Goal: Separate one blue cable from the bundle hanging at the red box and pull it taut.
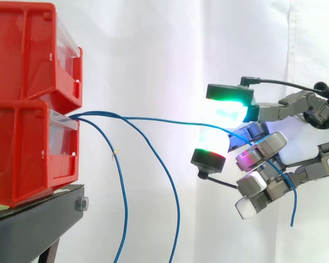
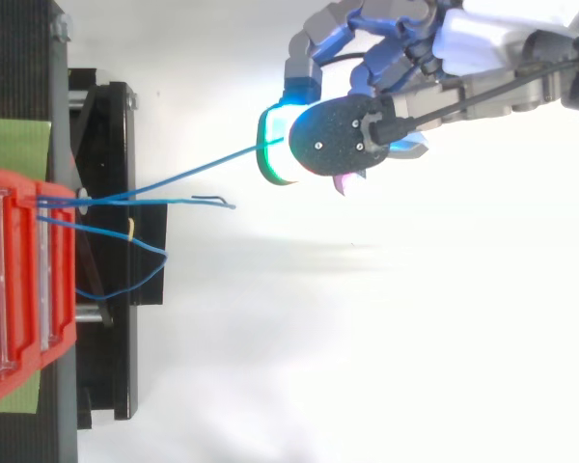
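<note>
Pinching a single blue cable (image 1: 153, 119) between two glowing pads (image 1: 227, 107), the hand (image 1: 268, 145) sits well to the right of the red box (image 1: 22, 153). Its thumb and one finger are closed together on the strand and its other fingers are curled below. The held cable leaves the front of the red box, which stands at the right edge of the black stand (image 1: 33, 224) with a second red bin (image 1: 22, 49) stacked on top. It runs almost level to the pads with only a slight arch, and nothing else touches it on the way. The side view shows the cable's free tail passing through the hand and dangling beneath it. It also shows two loose cables (image 1: 120, 181) of the bundle drooping from the same opening, past the stand's edge. From above, the hand (image 2: 333, 140) hides the pinch under the dark back of its upper pad, and the cable (image 2: 203, 168) meets the pad's green rim. This view adds how the strands fan out sideways from the box (image 2: 19, 289). One loose cable reaches out and droops down, and the other loops back over the stand (image 2: 106, 125), beside a green sheet (image 2: 14, 145).
</note>
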Action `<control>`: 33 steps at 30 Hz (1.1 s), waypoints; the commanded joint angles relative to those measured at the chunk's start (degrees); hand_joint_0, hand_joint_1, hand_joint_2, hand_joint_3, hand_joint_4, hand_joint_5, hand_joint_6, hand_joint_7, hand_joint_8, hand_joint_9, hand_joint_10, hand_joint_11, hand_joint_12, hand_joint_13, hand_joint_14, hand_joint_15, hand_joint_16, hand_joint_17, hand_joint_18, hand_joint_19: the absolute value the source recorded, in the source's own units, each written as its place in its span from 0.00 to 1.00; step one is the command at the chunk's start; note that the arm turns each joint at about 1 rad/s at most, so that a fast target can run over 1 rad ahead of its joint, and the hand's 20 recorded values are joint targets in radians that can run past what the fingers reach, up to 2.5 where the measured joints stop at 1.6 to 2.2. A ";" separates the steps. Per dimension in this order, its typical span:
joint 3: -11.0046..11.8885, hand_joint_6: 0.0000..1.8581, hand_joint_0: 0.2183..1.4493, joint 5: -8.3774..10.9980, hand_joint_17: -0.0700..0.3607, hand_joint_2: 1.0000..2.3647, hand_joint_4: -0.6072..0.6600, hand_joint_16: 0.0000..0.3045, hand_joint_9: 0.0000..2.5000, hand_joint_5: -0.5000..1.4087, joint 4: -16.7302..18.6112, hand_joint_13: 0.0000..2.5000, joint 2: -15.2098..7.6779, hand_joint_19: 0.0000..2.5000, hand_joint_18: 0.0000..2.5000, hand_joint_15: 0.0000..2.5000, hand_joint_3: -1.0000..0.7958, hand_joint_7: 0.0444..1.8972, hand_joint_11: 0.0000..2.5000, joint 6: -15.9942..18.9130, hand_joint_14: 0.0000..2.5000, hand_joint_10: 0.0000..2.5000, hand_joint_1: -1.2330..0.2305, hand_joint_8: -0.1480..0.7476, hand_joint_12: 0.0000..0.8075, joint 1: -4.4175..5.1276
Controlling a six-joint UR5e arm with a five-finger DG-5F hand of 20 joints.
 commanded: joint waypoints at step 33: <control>0.02 0.49 0.28 0.15 0.38 0.00 0.50 0.13 0.36 0.15 0.00 0.39 -0.09 0.22 0.26 0.35 0.28 0.48 0.56 -0.18 0.01 0.38 0.42 0.45 0.42 0.35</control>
